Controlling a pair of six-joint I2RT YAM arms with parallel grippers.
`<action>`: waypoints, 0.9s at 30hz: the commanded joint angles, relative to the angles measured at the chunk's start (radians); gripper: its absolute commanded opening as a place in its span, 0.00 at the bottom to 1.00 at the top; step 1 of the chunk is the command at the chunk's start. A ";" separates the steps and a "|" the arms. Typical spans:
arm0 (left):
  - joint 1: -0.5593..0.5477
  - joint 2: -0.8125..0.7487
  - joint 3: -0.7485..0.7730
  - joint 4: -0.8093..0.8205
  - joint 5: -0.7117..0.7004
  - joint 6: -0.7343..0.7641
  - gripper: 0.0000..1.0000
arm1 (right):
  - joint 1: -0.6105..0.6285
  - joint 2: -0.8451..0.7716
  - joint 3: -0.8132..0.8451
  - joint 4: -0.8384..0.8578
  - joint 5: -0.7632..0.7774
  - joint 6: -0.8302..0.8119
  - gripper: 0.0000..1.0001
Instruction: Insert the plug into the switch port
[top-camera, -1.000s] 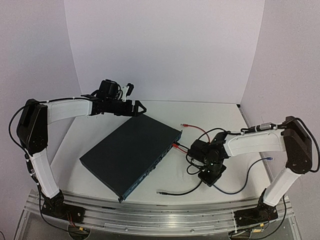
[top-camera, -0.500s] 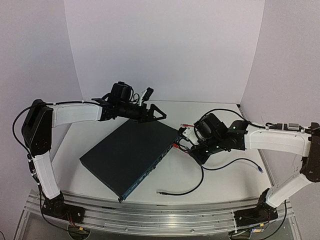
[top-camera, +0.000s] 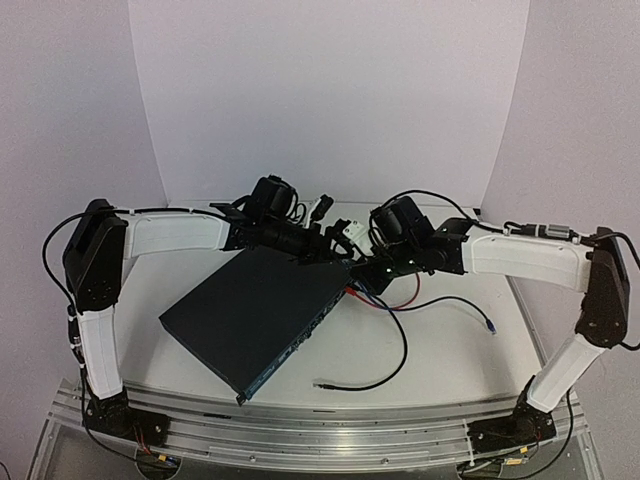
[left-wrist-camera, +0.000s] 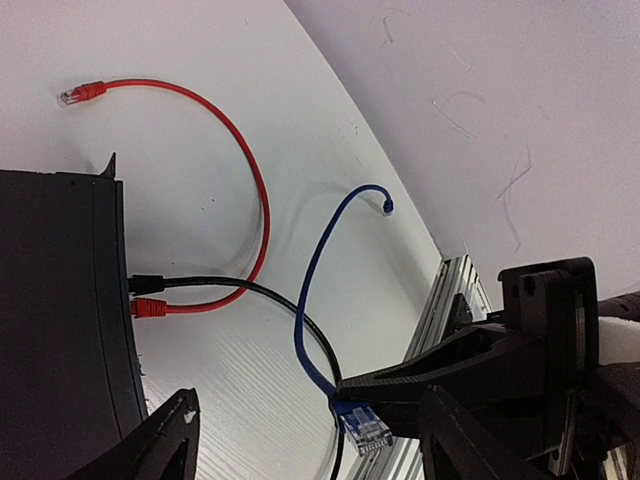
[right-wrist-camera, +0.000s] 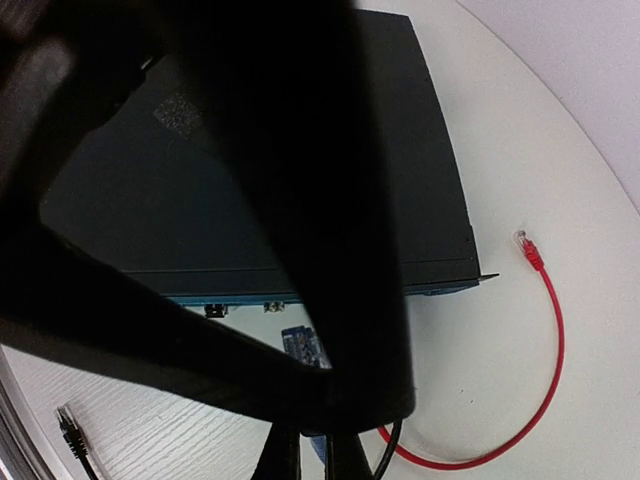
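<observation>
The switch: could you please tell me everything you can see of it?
The switch is a wide, dark navy metal-looking box lying flat and diagonal on the white table. A row of small ports runs along its thin right-facing face; a red cable and a black cable are plugged in near the far corner.

A red cable (left-wrist-camera: 264, 210) and a black cable (left-wrist-camera: 230, 285) plug into the switch (left-wrist-camera: 60, 330); nearby, the right hand (left-wrist-camera: 350, 393) pinches a blue plug (left-wrist-camera: 366, 430) above the worktop (left-wrist-camera: 230, 400).
</observation>
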 joint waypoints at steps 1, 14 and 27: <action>-0.010 -0.003 0.036 -0.006 -0.022 -0.008 0.67 | -0.016 0.026 0.058 0.022 -0.010 0.019 0.00; -0.015 0.070 0.114 -0.015 0.029 -0.002 0.18 | -0.019 0.079 0.108 0.019 -0.007 0.017 0.00; -0.014 0.057 0.089 0.082 0.117 0.079 0.00 | -0.023 0.056 0.108 0.020 -0.042 0.061 0.39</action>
